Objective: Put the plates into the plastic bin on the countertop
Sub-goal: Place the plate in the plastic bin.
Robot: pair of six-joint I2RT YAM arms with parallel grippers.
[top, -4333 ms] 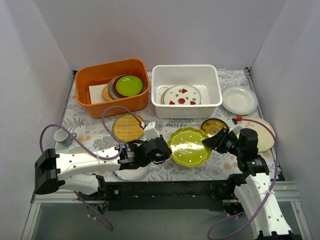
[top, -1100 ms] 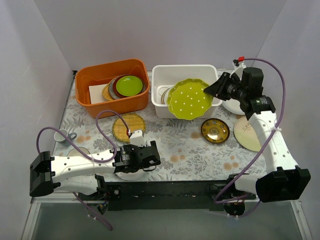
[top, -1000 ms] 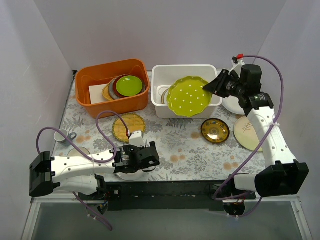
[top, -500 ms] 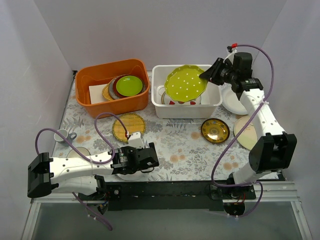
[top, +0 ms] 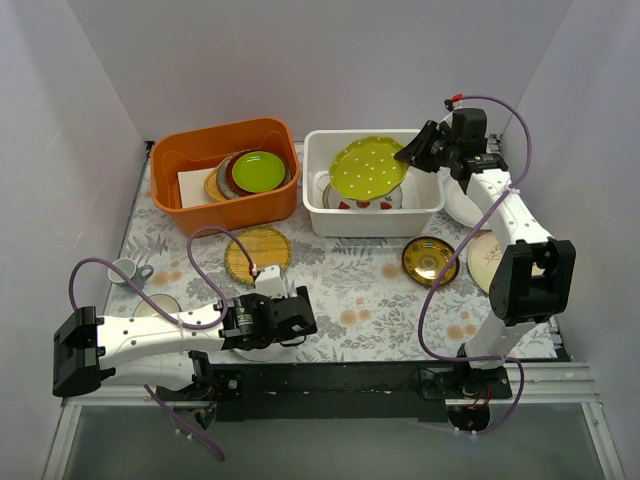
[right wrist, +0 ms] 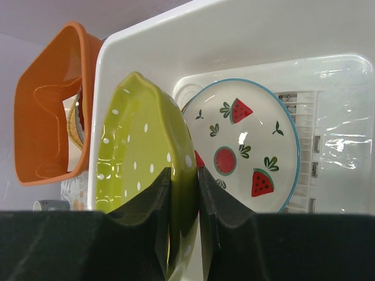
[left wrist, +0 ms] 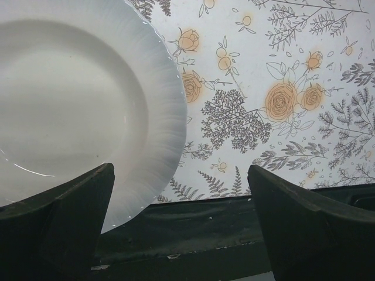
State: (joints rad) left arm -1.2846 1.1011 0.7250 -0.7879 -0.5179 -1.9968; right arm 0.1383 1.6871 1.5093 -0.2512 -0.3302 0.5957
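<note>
Your right gripper (right wrist: 183, 181) is clenched on the rim of the green, white-dotted, scalloped round plate (right wrist: 132, 158), one finger on each face, so the rim sits squarely between the jaws. The plate is moderately tilted, its dotted face turned up and to the left in the right wrist view. From the top camera it hangs inside the outline of the white rectangular plastic bin (top: 372, 215), about midway across, with the gripper at its right rim near the bin's right wall. Beneath it a white round plate with red watermelon motifs and a blue edge (right wrist: 246, 146) lies flat on the bin's slotted bottom. Whether the green plate touches that plate or the bin wall, you cannot tell from these views. Your left gripper (left wrist: 180, 170) is low at the near edge of the pale floral-patterned countertop (left wrist: 281, 70), jaws spread wide and grasping nothing. The plain white fluted round plate (left wrist: 70, 99) lies flat there: its right rim falls between the two fingers, the left finger over the plate and the right finger over bare countertop – contact with the plate cannot be judged. Out on the countertop lie a woven yellow round plate (top: 257, 254) and a small dark-and-gold plate (top: 430, 260), and the orange plastic tub (top: 190, 215) stands just left of the bin
</note>
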